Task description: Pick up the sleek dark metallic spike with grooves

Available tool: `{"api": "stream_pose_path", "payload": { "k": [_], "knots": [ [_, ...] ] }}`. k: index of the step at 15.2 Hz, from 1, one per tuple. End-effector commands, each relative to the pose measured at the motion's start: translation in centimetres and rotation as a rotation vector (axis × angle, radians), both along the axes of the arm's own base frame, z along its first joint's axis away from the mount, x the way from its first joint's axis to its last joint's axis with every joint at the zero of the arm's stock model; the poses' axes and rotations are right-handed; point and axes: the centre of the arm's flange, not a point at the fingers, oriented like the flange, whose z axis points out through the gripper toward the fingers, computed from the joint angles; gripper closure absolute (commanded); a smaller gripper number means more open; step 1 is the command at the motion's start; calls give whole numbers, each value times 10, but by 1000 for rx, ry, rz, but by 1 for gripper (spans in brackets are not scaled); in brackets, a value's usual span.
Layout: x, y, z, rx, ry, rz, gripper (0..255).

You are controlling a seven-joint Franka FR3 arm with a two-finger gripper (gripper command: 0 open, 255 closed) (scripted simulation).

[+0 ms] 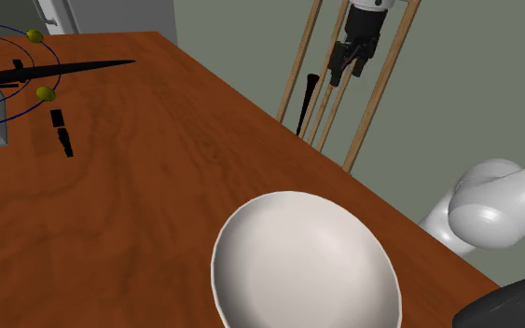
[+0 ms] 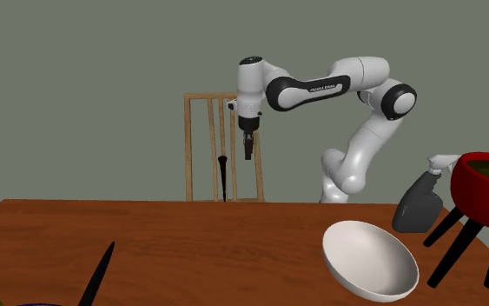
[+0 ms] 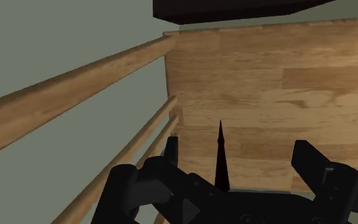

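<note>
Dark spike (image 2: 223, 178) upright among the rails of the wooden chair back (image 2: 201, 148), beyond the far edge of the bench (image 1: 158, 168). Wide end up, tip down, just below the gripper (image 2: 249, 155) and slightly toward the second exterior view's left. In the wrist view, fingers (image 3: 309, 159) spread apart either side of the spike (image 3: 220, 159), touching nothing.

Risks, from left to right:
- Likely knock of the near finger against the closest rail on the way down, given how tight the rails sit.
- Possible slip through a closing grip, given the taper.
- Possible topple onto the chair seat (image 3: 266, 83) from a grazing touch.

Hard to make out:
- No telling what props the spike upright, or whether it leans on a rail.
- Tip contact hidden.
- Grooves not discernible.
</note>
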Motion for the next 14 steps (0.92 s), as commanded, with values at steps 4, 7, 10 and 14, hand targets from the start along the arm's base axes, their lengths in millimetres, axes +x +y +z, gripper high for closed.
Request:
{"api": "stream_pose_path", "payload": {
  "k": [4, 7, 10, 14],
  "knots": [
    [64, 4, -10, -74, -27, -45, 0],
    [90, 4, -13, -105, -38, -64, 0],
    [90, 4, -29, -105, -38, -64, 0],
    [90, 4, -53, -105, -38, -64, 0]
  ]
}}
